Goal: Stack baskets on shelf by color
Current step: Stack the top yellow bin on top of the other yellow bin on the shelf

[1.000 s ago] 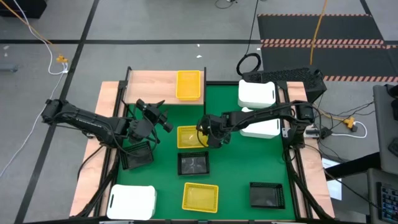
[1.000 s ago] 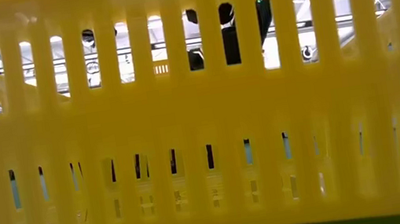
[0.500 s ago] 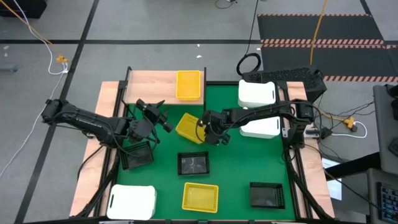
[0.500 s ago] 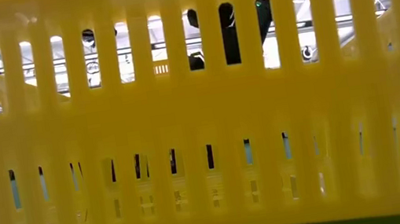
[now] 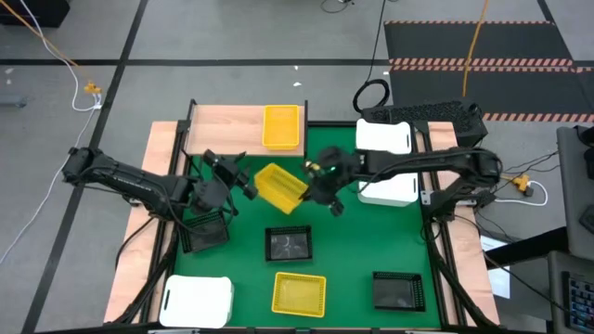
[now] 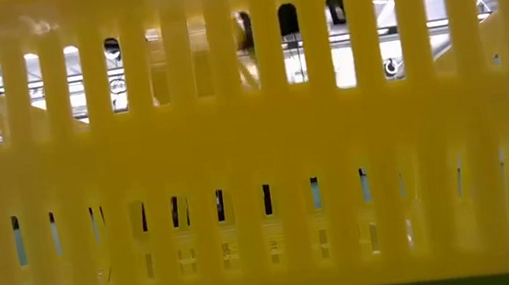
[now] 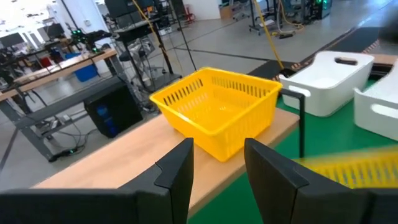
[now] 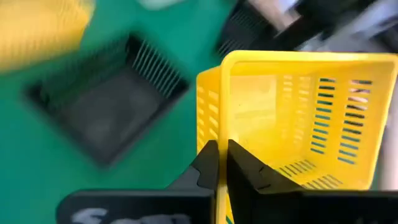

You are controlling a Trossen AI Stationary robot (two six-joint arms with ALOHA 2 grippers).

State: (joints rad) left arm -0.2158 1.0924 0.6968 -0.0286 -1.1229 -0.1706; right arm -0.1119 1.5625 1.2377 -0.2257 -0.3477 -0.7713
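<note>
One yellow basket (image 5: pixel 281 127) stands on its base on the light-wood shelf (image 5: pixel 227 130) at the far left. A second yellow basket (image 5: pixel 278 187) hangs tilted over the green mat, with my right gripper (image 5: pixel 312 183) shut on it. My left gripper (image 5: pixel 243 178) stays open beside it, touching nothing, and points at the shelf's basket (image 7: pixel 217 112). On the mat stand black baskets (image 5: pixel 204 230) (image 5: pixel 289 244) (image 5: pixel 397 289), a third yellow one (image 5: pixel 298 293) and white ones (image 5: pixel 197 301) (image 5: pixel 383 139) (image 5: pixel 390 190). My right gripper pinches the yellow basket's side wall at its top rim (image 8: pixel 222 127), one finger (image 8: pixel 207 163) outside the basket and one (image 8: pixel 241 165) inside. It comes at the basket from the table's right side. The basket is lifted clear of the mat and tilted.
The low view is filled by the slotted wall of the near yellow basket (image 6: pixel 255 142). The shelf's left half is bare wood. A black basket (image 8: pixel 106 106) lies below the held one. Cables and a black box (image 5: pixel 436 116) sit at the far right.
My right gripper has lifted the yellow basket off the middle of the mat and carried it up and toward the far edge. The basket, flat on the mat a second ago, now hangs clear, tipped and turned about.
</note>
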